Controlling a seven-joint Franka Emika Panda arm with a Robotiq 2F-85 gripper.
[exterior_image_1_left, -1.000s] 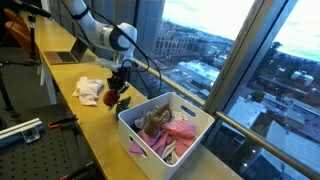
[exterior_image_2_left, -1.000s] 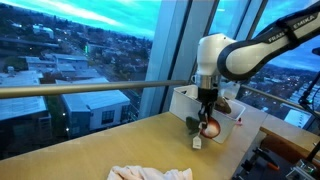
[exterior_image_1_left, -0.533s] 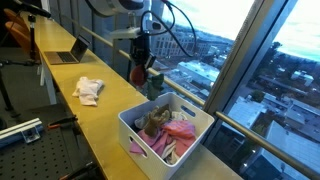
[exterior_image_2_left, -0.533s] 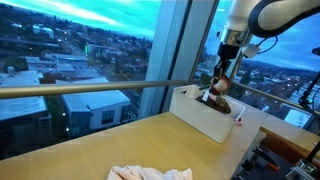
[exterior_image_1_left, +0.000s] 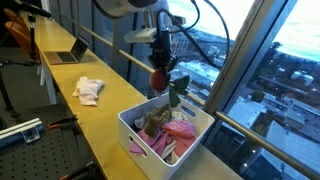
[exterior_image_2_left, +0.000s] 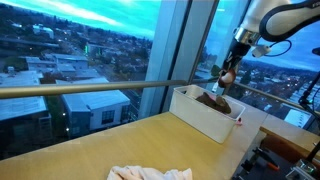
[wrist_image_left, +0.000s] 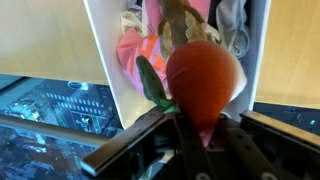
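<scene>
Now, far off from the gripper and way down low, a laptop (exterior_image_1_left: 68, 57) sits on the long yellow table (exterior_image_1_left: 95, 122). Nearer to the gripper, but also low down on the table, lies a crumpled white cloth (exterior_image_1_left: 90, 89). Then comes the gripper (exterior_image_1_left: 160, 67) itself, high in the air in both exterior views. Its fingers are pinched close on a red soft toy (exterior_image_1_left: 160, 79), round like a tomato, which hangs just under them. A green leaf (exterior_image_1_left: 178, 92) sticks out from the toy, a bit lower than the gripper and off to one side. Below the gripper stands a white bin (exterior_image_1_left: 140, 108), apart from the toy. In the wrist view the toy sits right in front of the fingers, over the bin's near edge. Inside the bin, down under the gripper, lie a pink cloth (exterior_image_1_left: 182, 130) and some brown things (exterior_image_1_left: 152, 122). Past the gripper is a big window (exterior_image_1_left: 250, 60) with a town outside.
</scene>
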